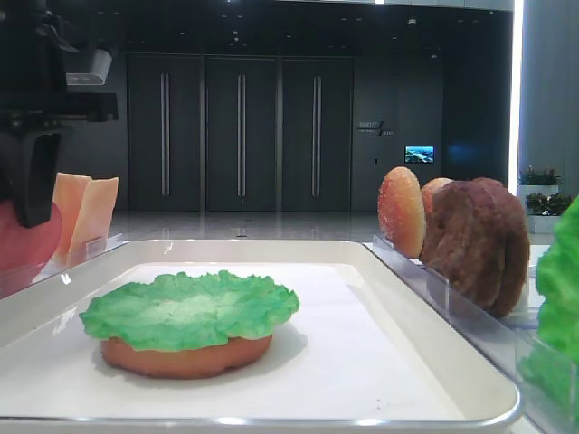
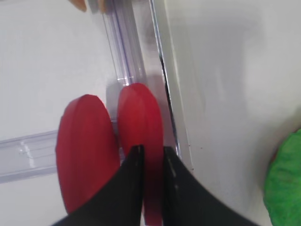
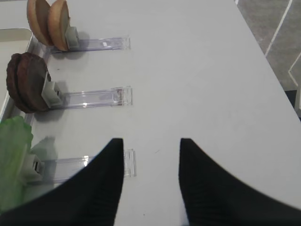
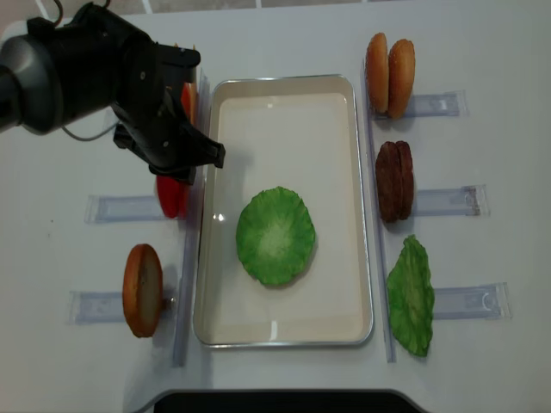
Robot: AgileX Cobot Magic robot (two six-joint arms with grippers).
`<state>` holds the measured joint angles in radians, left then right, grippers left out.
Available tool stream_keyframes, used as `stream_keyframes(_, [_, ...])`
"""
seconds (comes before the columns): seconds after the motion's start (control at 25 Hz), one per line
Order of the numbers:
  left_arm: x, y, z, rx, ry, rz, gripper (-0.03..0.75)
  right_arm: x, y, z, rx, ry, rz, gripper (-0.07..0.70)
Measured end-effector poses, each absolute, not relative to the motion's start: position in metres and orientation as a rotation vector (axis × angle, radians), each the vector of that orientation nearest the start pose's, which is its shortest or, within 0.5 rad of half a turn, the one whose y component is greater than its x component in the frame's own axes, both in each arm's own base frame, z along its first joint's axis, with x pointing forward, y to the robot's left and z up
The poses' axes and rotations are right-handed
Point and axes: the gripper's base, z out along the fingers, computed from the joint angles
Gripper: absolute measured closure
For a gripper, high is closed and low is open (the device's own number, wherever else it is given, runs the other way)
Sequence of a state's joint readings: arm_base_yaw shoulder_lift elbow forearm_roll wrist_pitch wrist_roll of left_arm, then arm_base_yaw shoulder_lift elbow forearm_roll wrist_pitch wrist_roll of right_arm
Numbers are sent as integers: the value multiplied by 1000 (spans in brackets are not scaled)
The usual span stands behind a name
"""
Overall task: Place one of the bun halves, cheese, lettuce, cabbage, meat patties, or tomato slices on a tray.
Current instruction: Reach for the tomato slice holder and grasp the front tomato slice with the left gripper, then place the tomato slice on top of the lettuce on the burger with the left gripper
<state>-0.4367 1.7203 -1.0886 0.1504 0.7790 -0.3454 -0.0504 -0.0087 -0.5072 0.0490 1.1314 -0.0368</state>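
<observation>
Tray (image 4: 284,327) centres my desk (image 4: 482,34), with lettuce (image 4: 275,235) lying on a bun half inside it. Left of the tray, my left gripper (image 2: 151,162) reaches down, clamped on the tomato slice (image 2: 141,117) nearest the tray. Right of the tray, my right gripper (image 3: 151,146) hovers spread wide.

Red tomato slices (image 2: 138,122) upright beside white tray (image 4: 284,95); lettuce (image 4: 275,235) on bun
</observation>
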Motion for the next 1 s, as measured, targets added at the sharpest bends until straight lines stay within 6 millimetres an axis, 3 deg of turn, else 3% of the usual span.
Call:
stream_keyframes(0.64, [300,-131,200,242,2882,8,655,-10,5,274,9,2098,6,357])
stream_keyframes(1.0, [305,-137,234,219,2889,-42,656,-10,5,274,9,2099,7,357])
